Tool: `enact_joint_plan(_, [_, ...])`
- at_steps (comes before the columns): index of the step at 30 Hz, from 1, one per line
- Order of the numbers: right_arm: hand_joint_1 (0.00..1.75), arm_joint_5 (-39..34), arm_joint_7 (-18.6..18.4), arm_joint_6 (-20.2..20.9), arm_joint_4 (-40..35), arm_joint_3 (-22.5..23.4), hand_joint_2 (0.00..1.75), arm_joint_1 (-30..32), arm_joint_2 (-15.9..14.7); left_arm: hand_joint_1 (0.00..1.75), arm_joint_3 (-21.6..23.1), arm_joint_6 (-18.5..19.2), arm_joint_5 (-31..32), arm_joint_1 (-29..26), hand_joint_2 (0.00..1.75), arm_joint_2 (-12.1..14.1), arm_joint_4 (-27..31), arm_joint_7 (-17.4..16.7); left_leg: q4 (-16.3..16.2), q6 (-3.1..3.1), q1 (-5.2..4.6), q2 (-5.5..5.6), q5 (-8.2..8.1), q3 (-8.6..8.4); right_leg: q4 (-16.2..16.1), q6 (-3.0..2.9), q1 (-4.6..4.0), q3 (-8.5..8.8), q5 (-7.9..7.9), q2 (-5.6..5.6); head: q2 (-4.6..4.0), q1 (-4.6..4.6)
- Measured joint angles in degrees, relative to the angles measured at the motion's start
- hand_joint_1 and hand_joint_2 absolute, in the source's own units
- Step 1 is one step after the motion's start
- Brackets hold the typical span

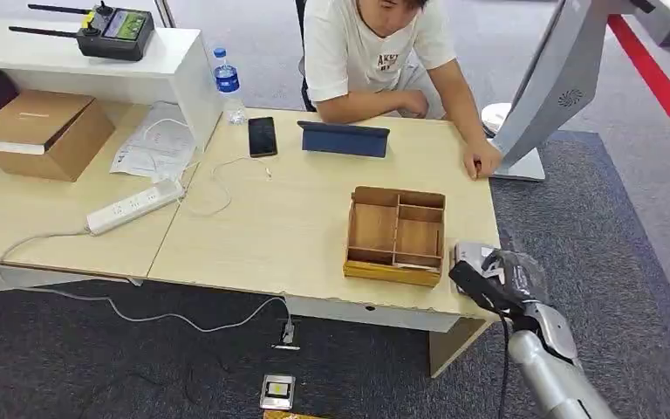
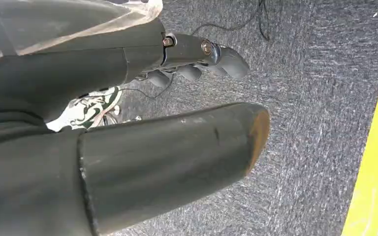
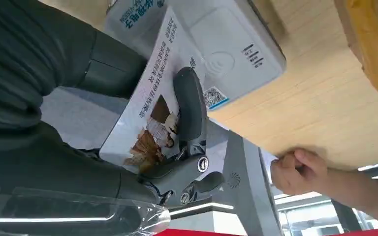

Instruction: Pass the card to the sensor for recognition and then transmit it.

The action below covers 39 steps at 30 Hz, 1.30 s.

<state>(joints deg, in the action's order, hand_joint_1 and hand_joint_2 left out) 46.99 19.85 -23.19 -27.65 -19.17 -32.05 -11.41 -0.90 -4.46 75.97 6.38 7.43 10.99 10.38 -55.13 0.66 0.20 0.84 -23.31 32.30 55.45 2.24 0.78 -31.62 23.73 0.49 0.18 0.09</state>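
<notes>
Card (image 3: 152, 118) pinched in right hand (image 3: 128, 147), flat over sensor (image 3: 236, 49)

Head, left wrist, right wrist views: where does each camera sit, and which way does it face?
Head view: high on the body, facing down at the table; right hand shows.
Left wrist view: behind the left hand, facing carpet.
Right wrist view: behind the right hand, facing the card over the sensor.
Shared by head and right wrist views: the person's hand.
</notes>
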Motion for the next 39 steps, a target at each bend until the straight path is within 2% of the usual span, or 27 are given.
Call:
enact_joint_plan(15, [1.75, 1.16, -1.35, 2.10, -0.13, 0.00, 1.75, 0.93, 0.57, 0.00, 0.04, -0.35, 0.26, 0.01, 0.00, 0.00, 0.00, 0.44, 0.00, 0.00, 0.00, -0.01, 0.00, -0.06, 0.00, -0.01, 0.00, 0.03, 0.00, 0.01, 0.00, 0.00])
enact_joint_plan(28, [1.75, 0.81, -1.42, 0.72, -1.20, 0.02, 1.75, 0.63, 0.98, 0.00, 0.11, -0.35, 0.66, 0.01, 0.00, 0.02, 0.00, 0.59, 0.00, -0.01, 0.00, -0.01, 0.02, -0.04, 0.01, 0.00, 0.00, 0.08, -0.01, 0.01, 0.02, 0.00])
enact_joint_plan(39, [1.75, -1.57, -0.72, -0.79, -4.94, 1.90, 1.75, -9.85, 1.42, 0.00, 0.17, -0.33, 1.42, -0.02, 0.00, 0.02, -0.02, 1.07, -0.01, -0.03, -0.01, -0.06, 0.05, -0.01, 0.04, -0.03, 0.01, 0.00, -0.04, 0.01, 0.00, 0.00])
